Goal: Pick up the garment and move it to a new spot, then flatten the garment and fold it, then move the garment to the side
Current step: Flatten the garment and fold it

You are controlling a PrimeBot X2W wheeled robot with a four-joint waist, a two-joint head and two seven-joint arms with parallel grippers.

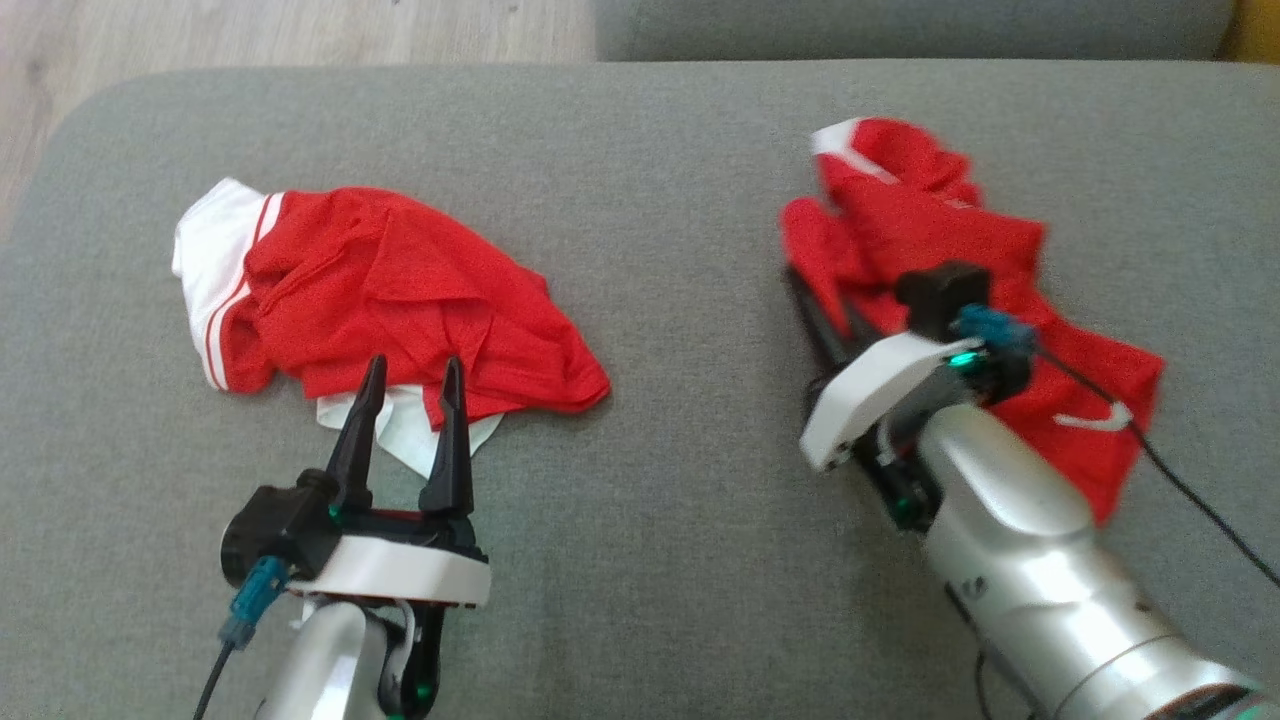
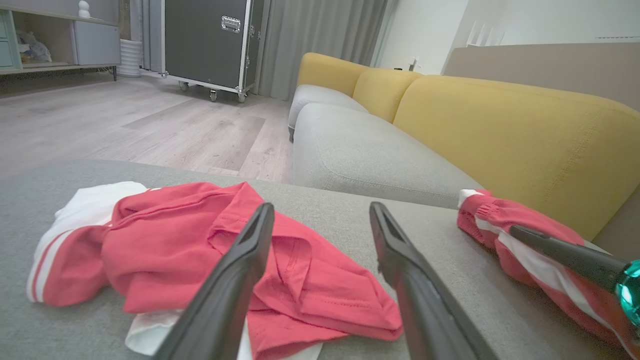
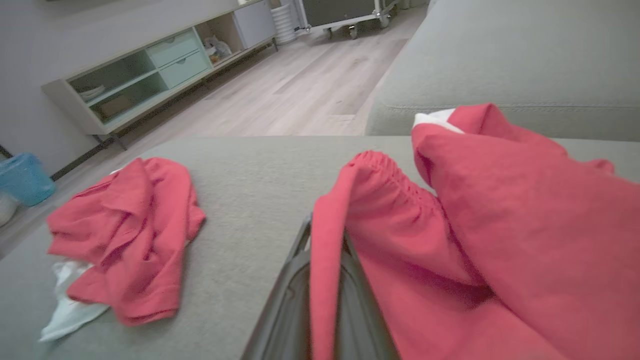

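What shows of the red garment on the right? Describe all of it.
The red garment looks like thin knit shorts, with a gathered elastic band, white trim and a small white mark. It lies crumpled on the grey cushion, one edge standing up in a fold. The right gripper has its jaws shut on that fold. Part of the cloth is hidden behind the arm.
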